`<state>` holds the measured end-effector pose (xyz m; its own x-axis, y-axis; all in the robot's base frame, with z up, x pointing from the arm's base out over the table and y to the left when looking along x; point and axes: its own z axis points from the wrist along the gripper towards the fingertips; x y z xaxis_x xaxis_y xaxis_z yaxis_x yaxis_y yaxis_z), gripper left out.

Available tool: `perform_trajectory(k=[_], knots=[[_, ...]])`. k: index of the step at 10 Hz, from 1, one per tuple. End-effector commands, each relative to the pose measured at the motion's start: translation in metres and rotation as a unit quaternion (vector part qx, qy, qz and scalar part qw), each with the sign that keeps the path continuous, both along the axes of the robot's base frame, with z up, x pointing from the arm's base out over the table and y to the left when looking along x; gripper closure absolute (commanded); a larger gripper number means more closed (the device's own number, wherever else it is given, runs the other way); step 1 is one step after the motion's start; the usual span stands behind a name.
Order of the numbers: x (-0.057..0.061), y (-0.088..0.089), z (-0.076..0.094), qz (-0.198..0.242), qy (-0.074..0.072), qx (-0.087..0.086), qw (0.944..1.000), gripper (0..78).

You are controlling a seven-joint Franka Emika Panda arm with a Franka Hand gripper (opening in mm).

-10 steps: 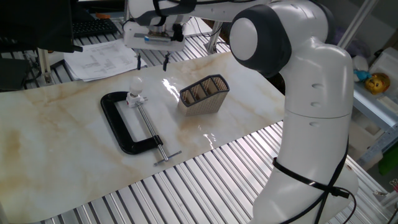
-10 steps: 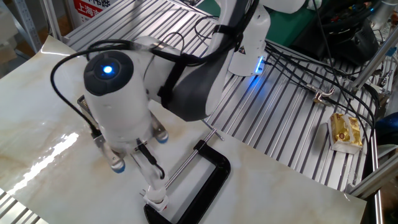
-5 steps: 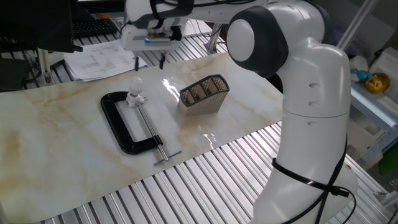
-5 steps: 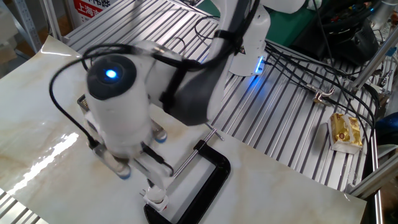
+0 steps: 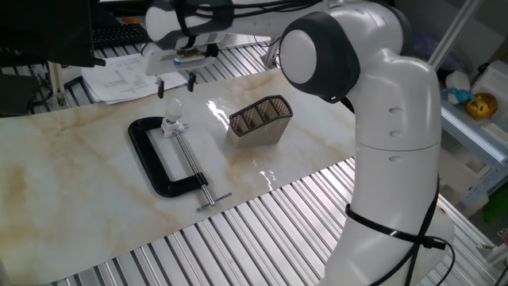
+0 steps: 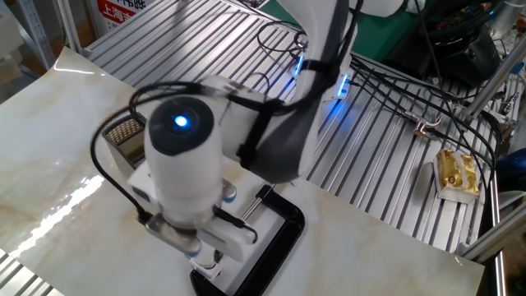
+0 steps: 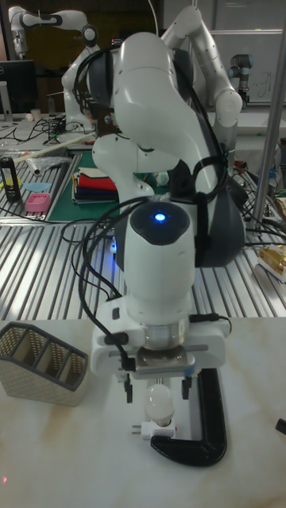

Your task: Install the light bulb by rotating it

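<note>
Black C-clamp (image 5: 163,159) lying flat on the marble-patterned desk (image 5: 71,175), mesh basket (image 5: 260,121) to its right — papers (image 5: 127,78) far left.

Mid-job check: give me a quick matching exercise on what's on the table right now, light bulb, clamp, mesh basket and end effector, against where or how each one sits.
Things:
1. light bulb
2. black C-clamp
3. mesh basket
4. end effector

Places or states:
A. lying flat on the marble-look board
B. open, above the bulb, not touching it
C. standing upright in the white socket at the clamp
D. on the board beside the clamp, toward the robot's base

Pairs: 1-C, 2-A, 3-D, 4-B
</note>
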<state>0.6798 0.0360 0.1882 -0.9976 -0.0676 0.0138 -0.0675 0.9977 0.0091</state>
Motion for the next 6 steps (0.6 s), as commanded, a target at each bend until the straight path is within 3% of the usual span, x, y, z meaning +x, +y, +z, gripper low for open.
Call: perform_trajectory(k=[1,4,5,6], knots=[[-0.0027,0.0078,-0.0220,0.024,-0.008,0.002,0.9997,0.1],[-0.0079,0.0028,-0.0281,0.007,0.002,0.010,0.9999,0.1],[-0.0086,0.0004,-0.0297,0.006,0.008,0.029,0.9995,0.1],[-0.0086,0.0004,-0.0297,0.006,0.008,0.029,0.9995,0.1]])
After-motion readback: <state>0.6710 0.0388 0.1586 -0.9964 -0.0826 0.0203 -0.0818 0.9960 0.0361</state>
